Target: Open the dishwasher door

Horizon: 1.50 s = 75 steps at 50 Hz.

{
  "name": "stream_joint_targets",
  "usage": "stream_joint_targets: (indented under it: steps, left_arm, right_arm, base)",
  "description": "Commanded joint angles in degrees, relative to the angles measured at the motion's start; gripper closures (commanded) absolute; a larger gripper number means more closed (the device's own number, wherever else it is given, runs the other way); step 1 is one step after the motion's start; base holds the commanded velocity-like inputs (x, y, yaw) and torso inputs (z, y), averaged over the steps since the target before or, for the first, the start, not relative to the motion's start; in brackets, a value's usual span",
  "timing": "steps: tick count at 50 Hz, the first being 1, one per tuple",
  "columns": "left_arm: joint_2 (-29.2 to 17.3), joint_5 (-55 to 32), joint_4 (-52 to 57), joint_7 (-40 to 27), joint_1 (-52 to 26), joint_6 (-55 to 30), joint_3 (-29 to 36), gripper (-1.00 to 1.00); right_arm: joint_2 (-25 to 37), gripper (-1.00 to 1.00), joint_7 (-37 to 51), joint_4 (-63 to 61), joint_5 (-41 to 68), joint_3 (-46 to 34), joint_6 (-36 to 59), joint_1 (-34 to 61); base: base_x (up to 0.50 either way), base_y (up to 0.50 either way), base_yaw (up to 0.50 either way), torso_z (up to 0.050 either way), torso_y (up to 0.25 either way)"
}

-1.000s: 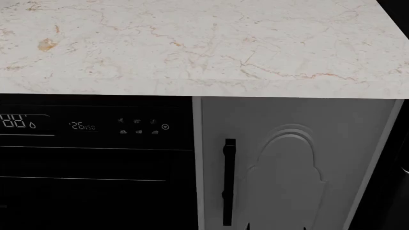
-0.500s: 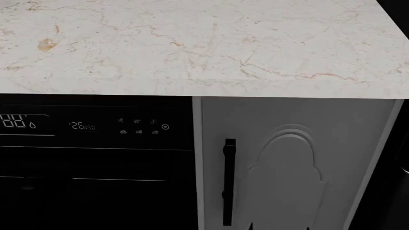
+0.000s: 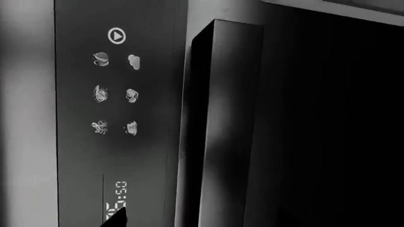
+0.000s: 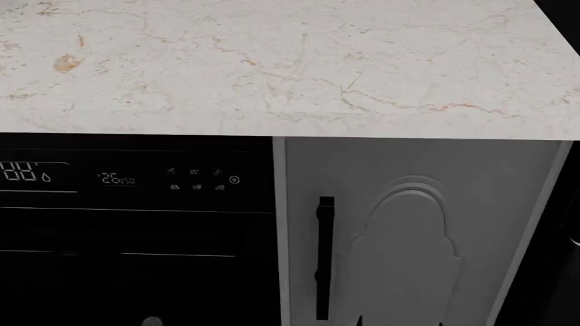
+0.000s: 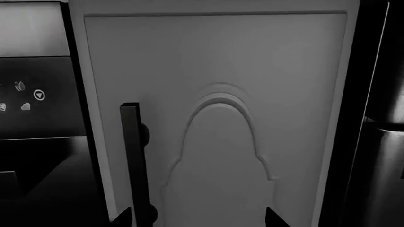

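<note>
Dishwasher door sits under the counter, left of the cabinet.
Our right gripper shows just two tips, spread apart; left jaws mostly hidden, can't tell.

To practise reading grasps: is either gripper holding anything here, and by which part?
Nothing is held. The right gripper shows two spread fingertips with empty space between, facing the cabinet door. The left gripper's state cannot be told; the dishwasher door is ungrasped.
</note>
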Motion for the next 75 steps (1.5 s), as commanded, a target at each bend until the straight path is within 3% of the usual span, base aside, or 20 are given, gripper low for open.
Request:
stream_joint_targets:
  steps: [1,33,52,60,61,75]
  left_arm:
    - [2.1,-0.7,-5.9,-1.0,-2.0,3.3,1.3,-1.0]
    - [7.4,-1.3,-22.8,-3.4,-8.4,10.7,4.3,-1.0]
    - [13.7,-2.0,-41.1,-7.1,-14.9,18.3,6.5,-1.0]
    - [14.2,-1.9,-42.5,-7.2,-15.7,19.1,6.9,-1.0]
    - [14.0,-1.8,-42.1,-7.2,-15.6,19.0,6.9,1.0]
    - [12.2,-1.0,-37.2,-5.7,-14.0,16.7,7.1,1.0]
  right_arm:
    - [0.3,-1.0,0.3,-0.1,0.3,-0.1,0.1,0.2]
    - [1.0,-1.0,1.2,-0.5,1.0,-0.2,-0.2,0.0]
    - [1.4,-1.0,1.6,-0.6,1.5,-0.2,-0.5,-0.2]
    - [1.5,-1.0,1.8,-0.4,1.6,-0.3,-0.5,0.0]
    - [1.5,-1.0,1.6,-0.1,1.6,-0.4,-0.7,0.2]
    - [1.8,-1.0,2.0,-1.0,1.8,-0.7,-0.1,0.3]
  base:
    - [0.0,0.0,0.0,0.0,0.0]
    - [0.0,0.0,0.0,0.0,0.0]
    - [0.0,0.0,0.0,0.0,0.0]
    - [0.0,0.0,0.0,0.0,0.0]
    - [0.0,0.0,0.0,0.0,0.0]
    - [0.0,0.0,0.0,0.0,0.0]
